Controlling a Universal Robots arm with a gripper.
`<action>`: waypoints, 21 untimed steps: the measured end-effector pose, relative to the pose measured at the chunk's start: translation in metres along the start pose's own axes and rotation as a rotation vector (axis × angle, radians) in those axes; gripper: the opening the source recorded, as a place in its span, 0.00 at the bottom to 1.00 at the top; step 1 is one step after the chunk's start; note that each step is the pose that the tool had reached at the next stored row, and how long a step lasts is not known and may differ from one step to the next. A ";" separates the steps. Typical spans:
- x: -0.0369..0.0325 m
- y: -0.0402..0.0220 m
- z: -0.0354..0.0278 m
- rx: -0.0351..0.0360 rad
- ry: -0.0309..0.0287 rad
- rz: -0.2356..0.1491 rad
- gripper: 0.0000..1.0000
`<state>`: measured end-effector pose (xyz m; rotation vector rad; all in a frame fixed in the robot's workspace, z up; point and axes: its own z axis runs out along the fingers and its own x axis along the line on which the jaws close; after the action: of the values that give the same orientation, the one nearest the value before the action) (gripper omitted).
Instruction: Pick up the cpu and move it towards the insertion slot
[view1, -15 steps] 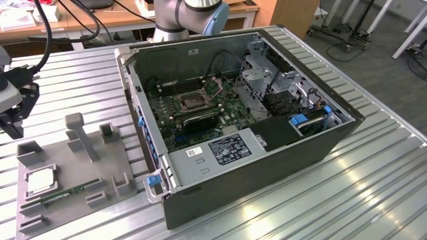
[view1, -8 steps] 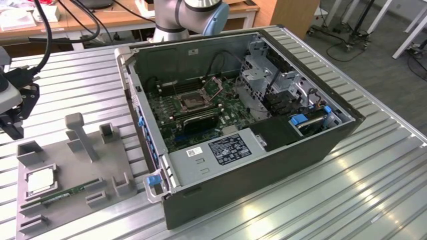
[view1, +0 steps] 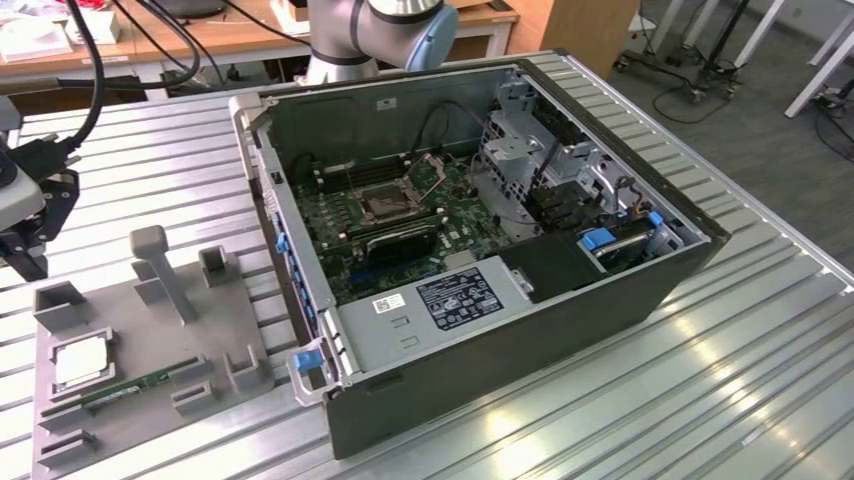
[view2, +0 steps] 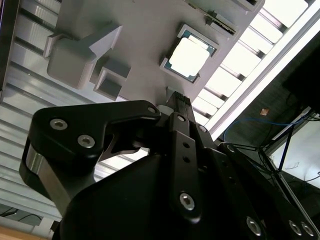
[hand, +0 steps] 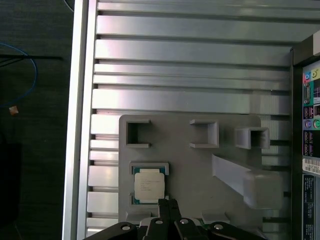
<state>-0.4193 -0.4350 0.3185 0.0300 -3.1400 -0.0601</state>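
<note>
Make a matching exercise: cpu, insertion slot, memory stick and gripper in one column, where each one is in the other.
1 cpu
2 insertion slot
3 memory stick
4 gripper

A inside the open computer case
B green, lying in the tray
C above the tray, beside the cpu
D silver top, in a square tray pocket

Pairs: 1-D, 2-A, 3-B, 4-C

The cpu (hand: 148, 186) bore a smooth, bright metal lid, the holder plate (hand: 190, 170) was matt grey plastic, the worktop (hand: 190, 52) was ribbed, glossy bare metal, and the gripper (hand: 167, 202) was matt black with shiny screw heads.
</note>
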 end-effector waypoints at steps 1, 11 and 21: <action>0.0000 0.0000 0.0001 0.0000 0.0000 0.000 0.11; 0.0000 -0.0003 0.0082 0.0000 0.0000 0.000 0.11; 0.0000 -0.0007 0.0191 0.0001 0.0000 0.000 0.11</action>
<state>-0.4193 -0.4350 0.2994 0.0300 -3.1400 -0.0600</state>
